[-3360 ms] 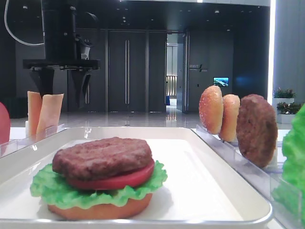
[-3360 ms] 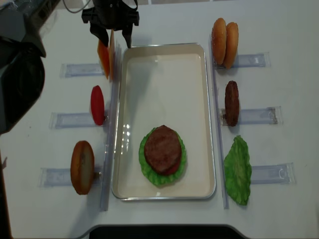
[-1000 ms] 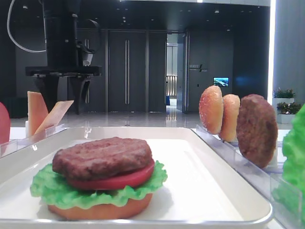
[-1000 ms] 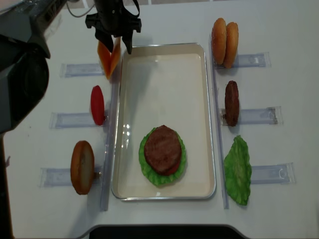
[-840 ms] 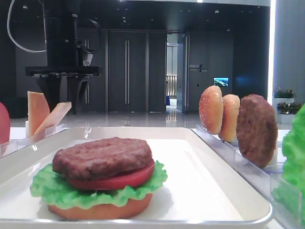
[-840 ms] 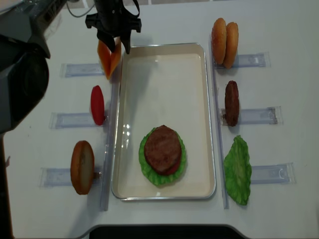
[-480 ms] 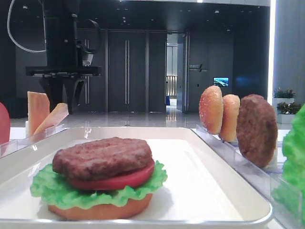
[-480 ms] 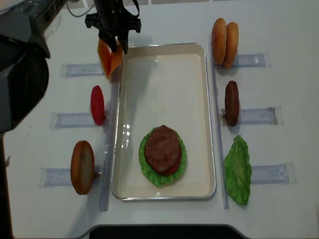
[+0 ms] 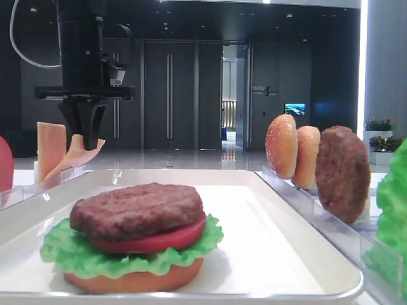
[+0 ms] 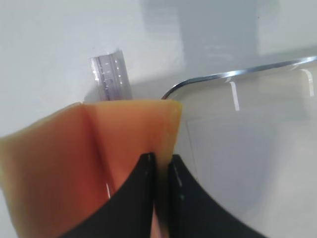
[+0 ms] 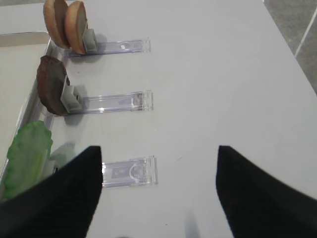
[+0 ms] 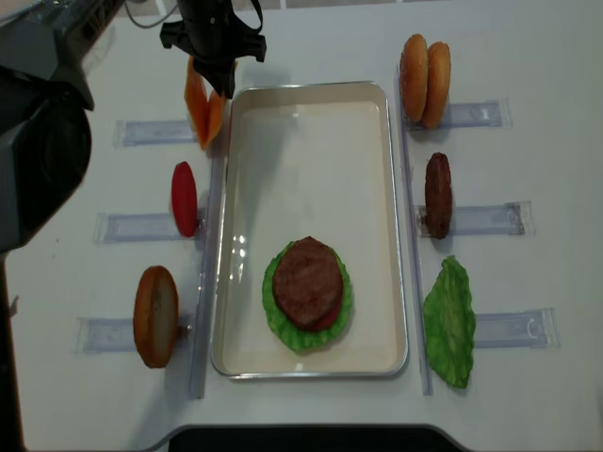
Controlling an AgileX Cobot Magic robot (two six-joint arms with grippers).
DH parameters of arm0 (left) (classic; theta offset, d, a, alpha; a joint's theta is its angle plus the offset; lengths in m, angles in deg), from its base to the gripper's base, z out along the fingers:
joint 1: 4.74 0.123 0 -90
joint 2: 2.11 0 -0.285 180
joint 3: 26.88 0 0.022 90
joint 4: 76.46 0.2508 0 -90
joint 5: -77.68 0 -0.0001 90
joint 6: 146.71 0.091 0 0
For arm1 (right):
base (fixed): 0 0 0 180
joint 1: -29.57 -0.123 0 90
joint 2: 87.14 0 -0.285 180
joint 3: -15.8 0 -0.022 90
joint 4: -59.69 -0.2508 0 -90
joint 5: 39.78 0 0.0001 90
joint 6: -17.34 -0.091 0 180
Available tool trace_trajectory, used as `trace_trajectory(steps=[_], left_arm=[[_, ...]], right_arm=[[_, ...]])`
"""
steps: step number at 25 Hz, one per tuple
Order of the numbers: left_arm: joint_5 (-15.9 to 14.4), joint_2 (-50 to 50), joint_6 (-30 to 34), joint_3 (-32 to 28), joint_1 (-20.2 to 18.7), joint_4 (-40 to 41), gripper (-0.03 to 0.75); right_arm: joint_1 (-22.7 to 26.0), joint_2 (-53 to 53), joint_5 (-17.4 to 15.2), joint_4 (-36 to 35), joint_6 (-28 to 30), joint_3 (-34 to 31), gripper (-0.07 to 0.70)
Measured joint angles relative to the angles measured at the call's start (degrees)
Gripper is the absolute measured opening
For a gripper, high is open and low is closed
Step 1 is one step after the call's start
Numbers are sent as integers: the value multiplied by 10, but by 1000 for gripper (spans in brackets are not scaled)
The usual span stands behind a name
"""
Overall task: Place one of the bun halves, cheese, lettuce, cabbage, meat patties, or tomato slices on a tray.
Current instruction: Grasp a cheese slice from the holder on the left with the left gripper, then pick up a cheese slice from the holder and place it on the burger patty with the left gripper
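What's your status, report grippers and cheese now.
Left gripper jaws shut on cheese slice beside tray. Right gripper open, idle over table. Second cheese slice adjacent in holder.

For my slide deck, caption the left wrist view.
Left tool pinches a cheese slice beside the tray corner.

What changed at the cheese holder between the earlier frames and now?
The left gripper, open astride the cheese slice nearer the tray earlier, came down and closed on that slice, which tilted toward the tray as it was pinched. The stacked burger, the bun halves, patty, lettuce and tomato slice stayed put.
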Motion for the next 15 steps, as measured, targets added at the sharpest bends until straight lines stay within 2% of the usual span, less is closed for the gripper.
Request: trace_trajectory(steps=[15], left_arm=[[-2, -12, 1, 0, 0, 3, 35]], right_arm=[[0, 0, 0, 0, 0, 0, 465]])
